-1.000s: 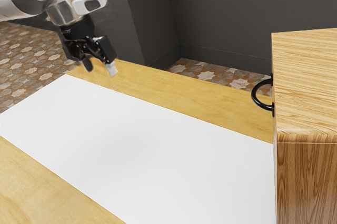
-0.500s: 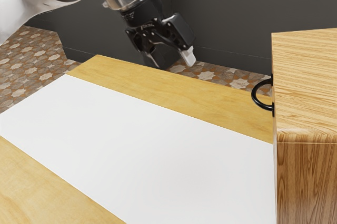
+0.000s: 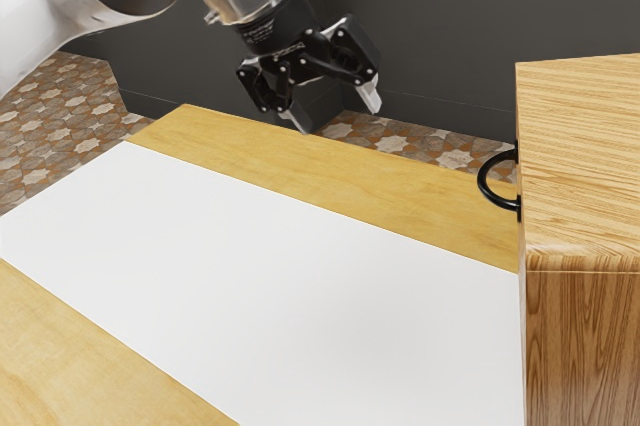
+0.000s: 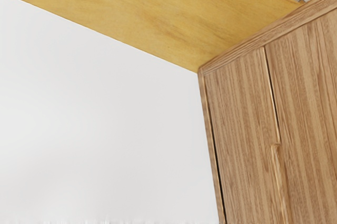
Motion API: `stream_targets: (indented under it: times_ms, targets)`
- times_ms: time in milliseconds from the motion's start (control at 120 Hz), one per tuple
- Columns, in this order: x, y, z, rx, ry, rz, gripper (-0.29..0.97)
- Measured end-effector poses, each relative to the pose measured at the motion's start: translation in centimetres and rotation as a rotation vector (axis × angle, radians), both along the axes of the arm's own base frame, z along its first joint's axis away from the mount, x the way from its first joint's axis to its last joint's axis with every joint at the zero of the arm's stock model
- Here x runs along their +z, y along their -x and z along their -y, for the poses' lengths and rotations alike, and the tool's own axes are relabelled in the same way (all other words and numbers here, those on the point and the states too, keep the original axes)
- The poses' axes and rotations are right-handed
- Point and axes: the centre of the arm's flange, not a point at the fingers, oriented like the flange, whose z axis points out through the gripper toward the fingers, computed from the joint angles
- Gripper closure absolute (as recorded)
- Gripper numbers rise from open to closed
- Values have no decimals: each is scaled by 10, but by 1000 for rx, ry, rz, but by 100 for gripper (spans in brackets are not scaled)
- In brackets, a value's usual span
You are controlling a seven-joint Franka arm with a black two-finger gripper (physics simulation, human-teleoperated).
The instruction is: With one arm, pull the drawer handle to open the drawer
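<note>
A wooden drawer cabinet [image 3: 580, 206] stands at the exterior view's right, with a black loop handle [image 3: 497, 186] sticking out of its far left face. My gripper [image 3: 316, 94] hangs in the air above the table's far edge, well to the left of the handle and higher than it. It is open, with nothing between its fingers; one white-tipped finger [image 3: 371, 97] points toward the cabinet. In the wrist view the cabinet's wood-grain panels [image 4: 274, 129] lie ahead of my hand, beside the white mat [image 4: 95, 119].
A large white mat [image 3: 250, 276] covers the middle of the wooden table [image 3: 380, 181]. Past the table's far edge lie a patterned tile floor [image 3: 420, 141] and a dark wall [image 3: 470, 16].
My arm has swung from the exterior view's left toward the right, closing part of the distance to the cabinet. In the last half second the hand turned more than it travelled.
</note>
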Motion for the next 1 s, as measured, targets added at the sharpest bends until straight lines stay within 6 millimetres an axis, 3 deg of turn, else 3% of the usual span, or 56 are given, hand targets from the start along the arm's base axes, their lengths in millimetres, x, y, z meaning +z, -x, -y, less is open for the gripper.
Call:
stream_targets:
  times_ms: [267, 550, 750, 1000]
  targets:
    - [-28, 12, 27, 162, -49, -40, 0]
    - [-31, 8, 55, 301, 28, -16, 0]
    - [-32, 47, 83, 348, 50, -11, 0]
    - [-39, 36, 105, 369, 75, 19, 0]
